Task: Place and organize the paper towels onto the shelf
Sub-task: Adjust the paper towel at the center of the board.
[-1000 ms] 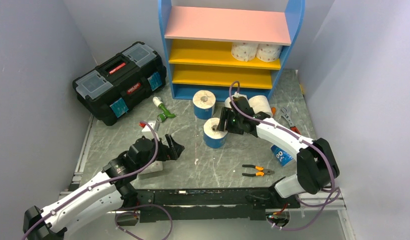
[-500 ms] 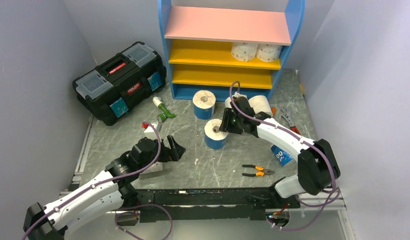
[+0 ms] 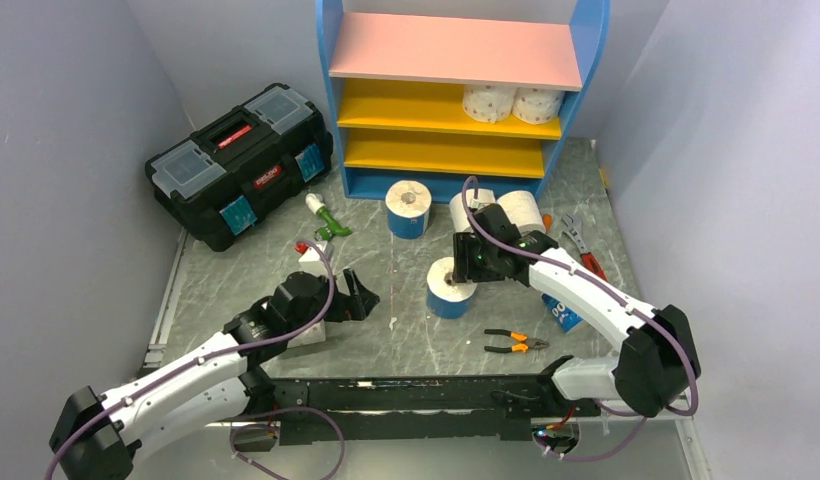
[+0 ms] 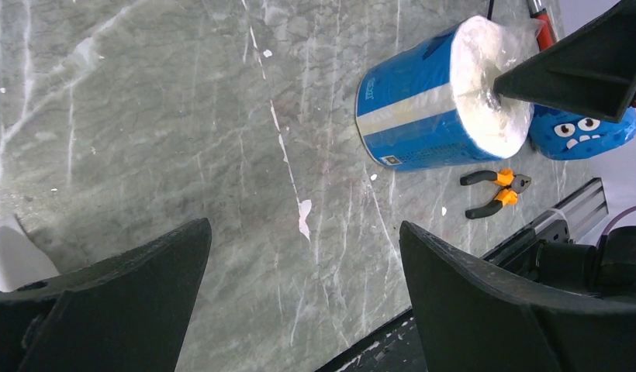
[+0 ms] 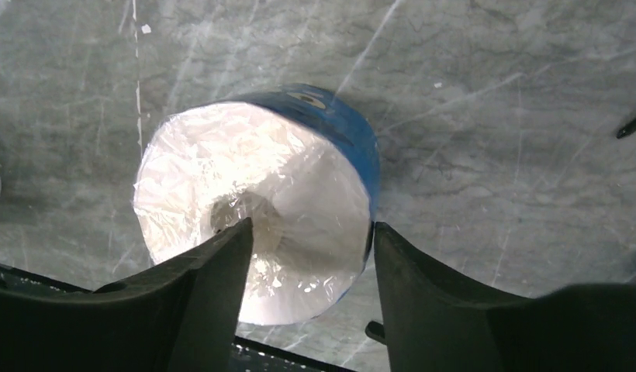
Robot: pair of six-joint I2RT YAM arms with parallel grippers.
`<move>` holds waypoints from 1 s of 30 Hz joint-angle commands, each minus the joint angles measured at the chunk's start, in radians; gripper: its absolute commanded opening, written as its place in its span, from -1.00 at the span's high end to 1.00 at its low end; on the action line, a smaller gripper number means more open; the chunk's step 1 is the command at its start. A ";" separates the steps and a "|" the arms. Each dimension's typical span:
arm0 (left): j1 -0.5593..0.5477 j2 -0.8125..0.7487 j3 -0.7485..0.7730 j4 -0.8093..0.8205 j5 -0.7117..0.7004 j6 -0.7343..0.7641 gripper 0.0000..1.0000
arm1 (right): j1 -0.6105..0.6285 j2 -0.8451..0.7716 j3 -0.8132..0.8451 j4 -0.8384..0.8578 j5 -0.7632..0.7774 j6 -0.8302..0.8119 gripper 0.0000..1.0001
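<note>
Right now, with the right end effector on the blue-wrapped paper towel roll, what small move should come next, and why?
Probably open the right end effector to let go of the blue-wrapped paper towel roll. The right end effector pinches its wall, one finger in the core, one outside, and it rests on the grey marbled table, away from the blue-framed shelf.

Dotted rolls (image 3: 489, 102) on shelf (image 3: 329, 80) upper yellow board; blue-wrapped rolls (image 3: 451, 290), white rolls (image 3: 523, 210) in front

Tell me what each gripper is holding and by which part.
Right gripper grips the blue-wrapped roll by its top wall: one finger in the core, the other against the outer blue side. Left gripper is open, holding nothing.
</note>
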 commanded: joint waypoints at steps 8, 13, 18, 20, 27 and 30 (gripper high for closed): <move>-0.004 0.041 0.027 0.064 0.042 -0.003 -0.95 | 0.003 -0.186 0.011 -0.035 0.174 0.308 -0.71; -0.005 0.052 0.025 0.078 0.045 -0.009 -0.95 | -0.020 -0.295 0.011 -0.068 0.220 0.399 -0.79; -0.004 0.067 0.025 0.091 0.059 -0.021 -0.95 | -0.064 -0.367 -0.090 -0.032 0.143 0.516 -0.99; -0.005 0.067 0.026 0.099 0.061 -0.020 -0.95 | -0.070 -0.321 -0.059 -0.093 0.118 0.530 -0.99; -0.007 0.067 0.028 0.111 0.060 -0.022 -0.94 | -0.070 -0.285 -0.074 -0.111 0.093 0.551 -0.92; -0.005 0.084 0.034 0.112 0.071 -0.021 -0.94 | -0.070 -0.258 -0.084 -0.120 0.080 0.548 -0.73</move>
